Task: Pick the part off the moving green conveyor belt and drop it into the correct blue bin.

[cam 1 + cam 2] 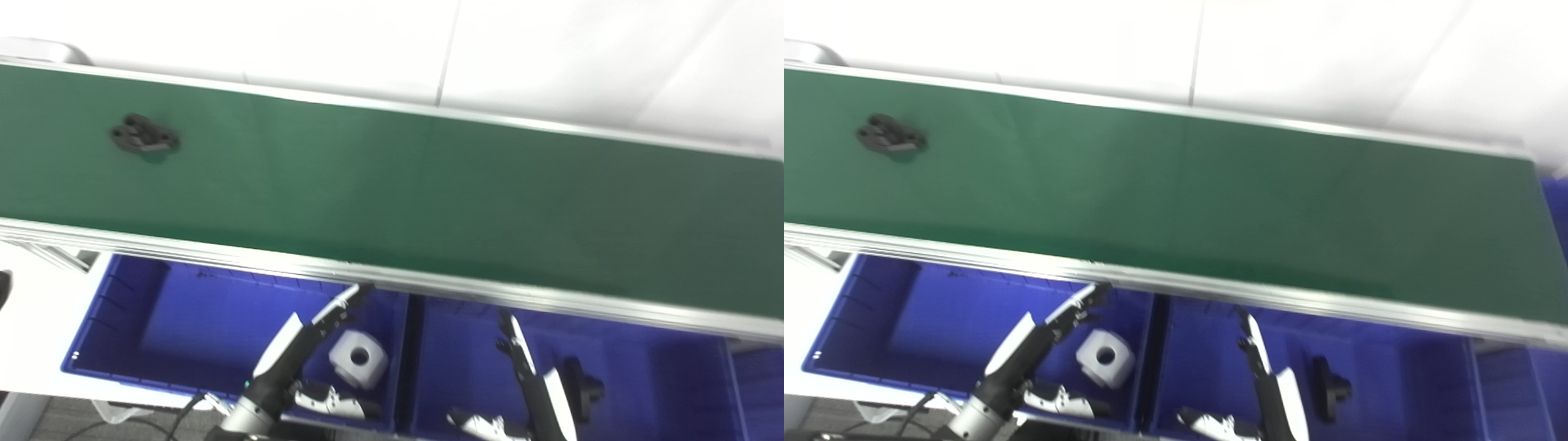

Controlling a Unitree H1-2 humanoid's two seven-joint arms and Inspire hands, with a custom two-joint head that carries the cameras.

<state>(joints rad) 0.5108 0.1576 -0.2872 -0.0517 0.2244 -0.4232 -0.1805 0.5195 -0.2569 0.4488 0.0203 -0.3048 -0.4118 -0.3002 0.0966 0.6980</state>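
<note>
Green conveyor belt (pixel 429 196) mostly bare; black part (pixel 144 136) lies near its far-left end. Left hand (pixel 306 349) and right hand (pixel 527 380) both spread, empty, over blue bins (pixel 122 331) below the belt's near rail.

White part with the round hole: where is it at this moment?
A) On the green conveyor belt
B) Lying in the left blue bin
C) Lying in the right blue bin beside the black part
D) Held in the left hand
B: the white part lies on the floor of the left blue bin, just beside the open left hand, while the only piece on the green conveyor belt is a dark part.
</note>
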